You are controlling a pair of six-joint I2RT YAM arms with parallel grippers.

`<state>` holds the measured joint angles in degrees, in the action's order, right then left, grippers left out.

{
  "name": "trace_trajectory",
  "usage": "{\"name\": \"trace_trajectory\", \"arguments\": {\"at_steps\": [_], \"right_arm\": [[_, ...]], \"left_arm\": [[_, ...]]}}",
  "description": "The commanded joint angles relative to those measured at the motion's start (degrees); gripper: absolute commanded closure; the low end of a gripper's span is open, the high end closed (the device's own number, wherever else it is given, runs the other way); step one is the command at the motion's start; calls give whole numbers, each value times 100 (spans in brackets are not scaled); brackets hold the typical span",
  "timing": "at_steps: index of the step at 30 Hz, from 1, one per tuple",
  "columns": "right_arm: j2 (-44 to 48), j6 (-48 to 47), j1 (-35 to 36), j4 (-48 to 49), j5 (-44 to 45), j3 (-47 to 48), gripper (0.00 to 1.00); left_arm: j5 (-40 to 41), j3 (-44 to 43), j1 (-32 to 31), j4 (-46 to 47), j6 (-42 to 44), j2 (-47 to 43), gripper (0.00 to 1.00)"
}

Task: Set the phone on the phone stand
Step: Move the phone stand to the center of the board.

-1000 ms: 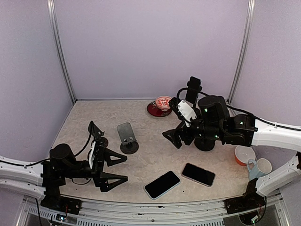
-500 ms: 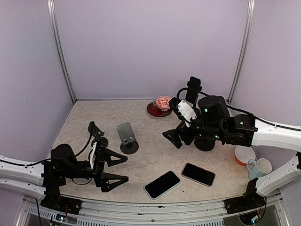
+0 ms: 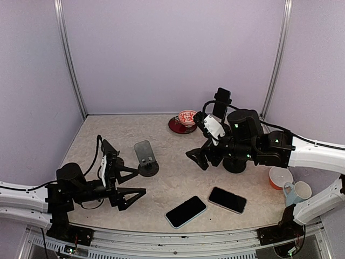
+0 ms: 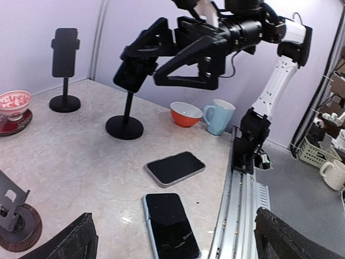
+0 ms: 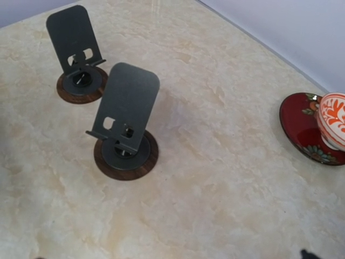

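Observation:
Two dark phones lie flat near the table's front edge, one nearer the middle (image 3: pixel 185 211) and one to its right (image 3: pixel 227 199). The left wrist view shows them as the near phone (image 4: pixel 171 224) and the far phone (image 4: pixel 175 168). A grey phone stand on a round wooden base (image 3: pixel 145 156) stands left of centre. A second stand (image 5: pixel 75 59) sits beyond it, mostly hidden by the left arm in the top view. My left gripper (image 3: pixel 135 183) is open and empty, right beside the stands. My right gripper (image 3: pixel 197 157) is open and empty, above the table to the right of the stand (image 5: pixel 126 129).
A tall pole stand with an empty holder is at the back right, and another pole stand's base (image 3: pixel 234 164) sits under the right arm. A patterned bowl on a red saucer (image 3: pixel 187 120) is at the back. An orange bowl (image 3: pixel 280 177) and a mug (image 3: pixel 299 191) are at the right edge.
My left gripper has moved away from the front edge, closer to the stands, staying open. The right arm and both phones have not moved.

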<state>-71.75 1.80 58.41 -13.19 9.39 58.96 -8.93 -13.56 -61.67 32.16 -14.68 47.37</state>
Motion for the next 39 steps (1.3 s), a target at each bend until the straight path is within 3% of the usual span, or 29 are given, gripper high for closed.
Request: {"name": "trace_trajectory", "arguments": {"at_steps": [1,9,21,27,32,39], "right_arm": [[3,205,-92,139,-104,106,0],[-203,224,-179,52,-109,191,0],[-334,260,-204,102,-430,262,0],[-170,296,-200,178,-489,109,0],[-152,248,-203,237,-435,69,0],[-201,215,-200,312,-522,48,0]], "left_arm": [[551,-156,243,-300,-263,-123,1],[222,-525,340,-871,-22,180,1],[2212,-1442,1044,-1945,-955,914,1],[3365,-1392,1310,-2347,-1539,649,1],[4137,-1372,1493,-2829,-1894,352,7],[3473,-1305,2509,-2953,-2222,410,13]]}}
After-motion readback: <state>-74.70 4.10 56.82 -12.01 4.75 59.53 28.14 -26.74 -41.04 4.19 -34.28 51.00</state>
